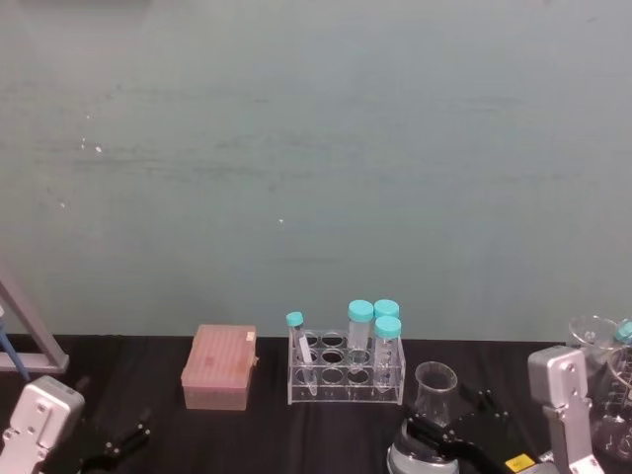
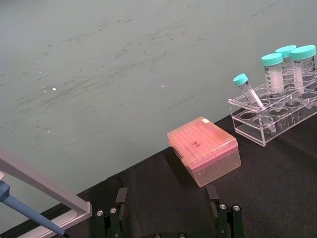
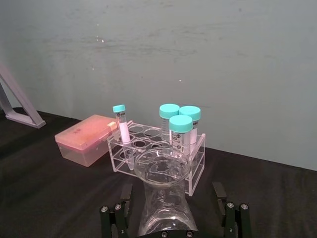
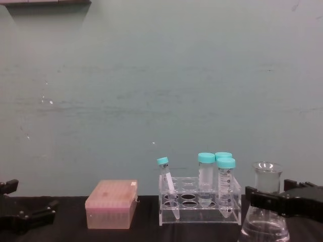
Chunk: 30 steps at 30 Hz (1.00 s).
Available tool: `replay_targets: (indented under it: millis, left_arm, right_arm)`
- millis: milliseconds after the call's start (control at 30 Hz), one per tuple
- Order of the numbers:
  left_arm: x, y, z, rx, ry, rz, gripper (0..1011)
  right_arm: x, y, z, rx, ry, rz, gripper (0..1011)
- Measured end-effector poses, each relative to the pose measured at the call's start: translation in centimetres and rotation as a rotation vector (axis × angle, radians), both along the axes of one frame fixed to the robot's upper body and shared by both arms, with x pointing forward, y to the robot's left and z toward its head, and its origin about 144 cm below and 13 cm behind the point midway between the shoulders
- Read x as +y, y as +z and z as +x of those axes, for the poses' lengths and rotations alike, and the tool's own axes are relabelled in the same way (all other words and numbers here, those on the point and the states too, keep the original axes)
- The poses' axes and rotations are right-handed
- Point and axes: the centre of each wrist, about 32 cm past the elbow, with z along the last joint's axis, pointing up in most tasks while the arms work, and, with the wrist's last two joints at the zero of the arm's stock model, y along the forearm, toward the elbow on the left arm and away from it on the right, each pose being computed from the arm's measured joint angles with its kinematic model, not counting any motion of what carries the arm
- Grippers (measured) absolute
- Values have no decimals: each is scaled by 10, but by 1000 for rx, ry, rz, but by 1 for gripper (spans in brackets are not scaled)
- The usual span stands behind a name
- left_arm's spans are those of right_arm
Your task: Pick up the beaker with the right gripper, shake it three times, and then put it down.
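Note:
The beaker (image 1: 435, 380) is a clear conical flask standing on the black table at the front right, just right of the tube rack. In the right wrist view the beaker (image 3: 162, 168) rises between the two black fingers (image 3: 125, 198), which stand a little off the glass on either side. My right gripper (image 3: 171, 191) is open around the flask's shoulder. From the chest the beaker (image 4: 266, 174) shows its neck above the right gripper (image 4: 276, 201). My left gripper (image 2: 167, 191) rests open and empty at the front left, also visible as the left gripper (image 1: 117, 440).
A clear rack (image 1: 346, 367) with teal-capped tubes stands mid-table, with a pink tip box (image 1: 219, 367) to its left. More glassware (image 1: 600, 341) sits at the far right. A grey metal stand (image 1: 30, 341) and a blue pipette (image 2: 25, 208) are at the far left.

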Motion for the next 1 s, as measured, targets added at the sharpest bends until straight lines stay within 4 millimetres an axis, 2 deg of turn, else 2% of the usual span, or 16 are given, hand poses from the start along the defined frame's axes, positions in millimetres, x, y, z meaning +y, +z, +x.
replay_targets:
  millis: [933,1000]
  left_arm:
    - [0,0,0,0,0,0,1000]
    - [0,0,0,0,0,0,1000]
  right_arm:
    - [5,-3,7,-1,12,-10,1000]
    - [5,-3,7,-1,12,-9,978]
